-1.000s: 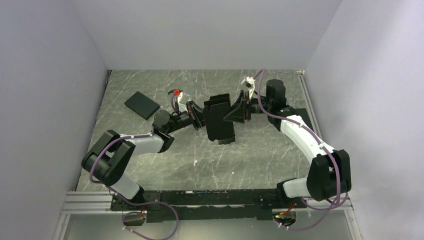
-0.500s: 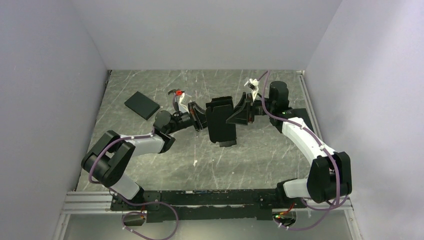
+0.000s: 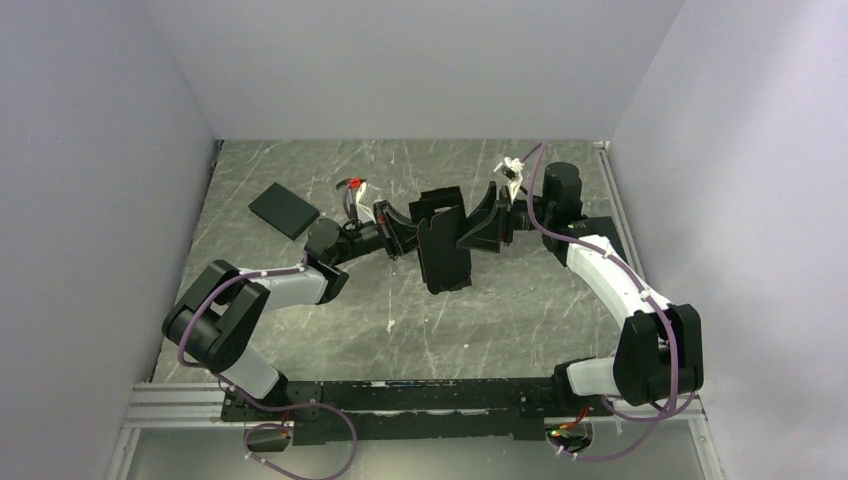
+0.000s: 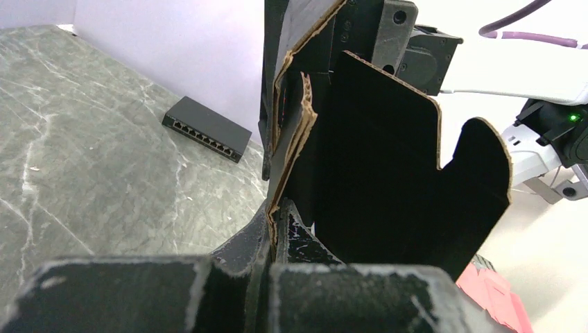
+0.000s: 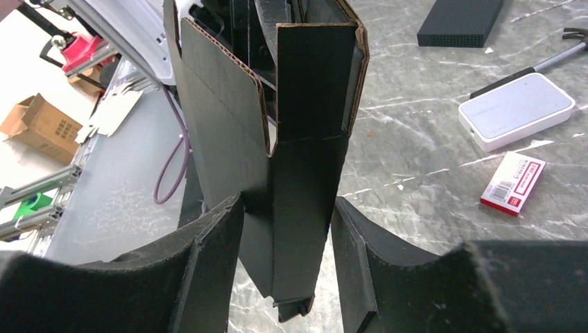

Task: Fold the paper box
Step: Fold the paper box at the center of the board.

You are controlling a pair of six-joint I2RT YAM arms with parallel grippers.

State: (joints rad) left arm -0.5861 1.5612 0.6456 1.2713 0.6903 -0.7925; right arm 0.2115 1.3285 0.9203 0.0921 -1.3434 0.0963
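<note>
The paper box (image 3: 443,245) is a black, part-folded cardboard piece held upright above the table's middle between both arms. My left gripper (image 3: 400,232) meets it from the left. In the left wrist view that gripper (image 4: 281,215) is shut on the box's brown cut edge, and a notched flap (image 4: 416,180) stands out to the right. My right gripper (image 3: 478,225) faces the box from the right. In the right wrist view it (image 5: 288,229) is open, its fingers (image 5: 215,243) straddling a narrow upright panel of the box (image 5: 305,139), with a slim gap at the right finger.
A black slab (image 3: 284,210) lies at the back left. The right wrist view shows a silver-grey case (image 5: 516,111), a small red-and-white packet (image 5: 512,182) and a hammer-like tool (image 5: 548,59) on the marble top. A black network switch (image 4: 206,128) lies near the wall.
My right gripper's jaws have widened around the box panel and the arm has drawn slightly right. The box has tilted a little. The left gripper stays shut on it.
</note>
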